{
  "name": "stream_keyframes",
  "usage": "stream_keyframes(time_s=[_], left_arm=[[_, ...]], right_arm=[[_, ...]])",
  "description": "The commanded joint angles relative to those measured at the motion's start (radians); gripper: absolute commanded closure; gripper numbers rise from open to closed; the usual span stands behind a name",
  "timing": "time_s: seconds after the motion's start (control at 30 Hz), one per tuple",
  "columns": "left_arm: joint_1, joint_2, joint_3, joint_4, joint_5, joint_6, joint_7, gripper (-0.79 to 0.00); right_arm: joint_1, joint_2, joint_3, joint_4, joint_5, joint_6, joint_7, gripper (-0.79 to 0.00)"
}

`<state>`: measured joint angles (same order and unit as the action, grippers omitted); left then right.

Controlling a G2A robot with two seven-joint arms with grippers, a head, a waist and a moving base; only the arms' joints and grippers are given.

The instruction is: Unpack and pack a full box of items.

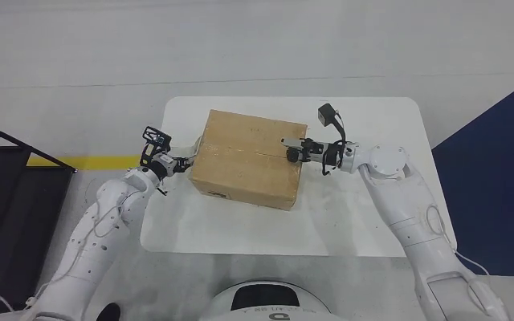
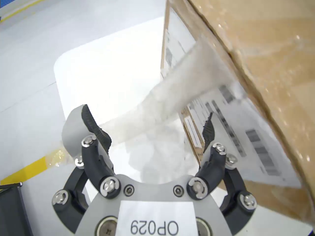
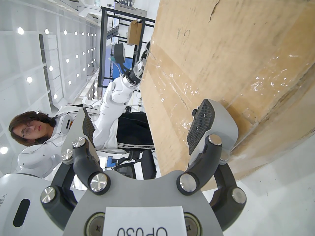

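Top view: left gripper (image 2: 147, 111) gapes open at box's (image 1: 249, 159) left edge, tape (image 2: 177, 84) trailing to one finger (image 2: 94, 127); right gripper (image 3: 145, 106) spread open at right edge, wider table (image 1: 369, 225) beyond.

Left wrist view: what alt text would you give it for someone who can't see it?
A strip of clear tape stretches from an edge of a cardboard box to one of the left arm's open jaws. A shipping label covers the box's side, with a white table beneath.
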<state>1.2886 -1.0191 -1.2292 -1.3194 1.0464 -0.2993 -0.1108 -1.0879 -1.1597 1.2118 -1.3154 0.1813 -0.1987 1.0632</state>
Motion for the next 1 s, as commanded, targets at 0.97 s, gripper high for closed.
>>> stream_keyframes(time_s=[0.97], left_arm=[[0.055,-0.016,-0.047,-0.072,0.074,0.032,0.052,-0.785]], right_arm=[[0.0,0.0,0.0,0.0,0.0,0.0,0.0,-0.785]])
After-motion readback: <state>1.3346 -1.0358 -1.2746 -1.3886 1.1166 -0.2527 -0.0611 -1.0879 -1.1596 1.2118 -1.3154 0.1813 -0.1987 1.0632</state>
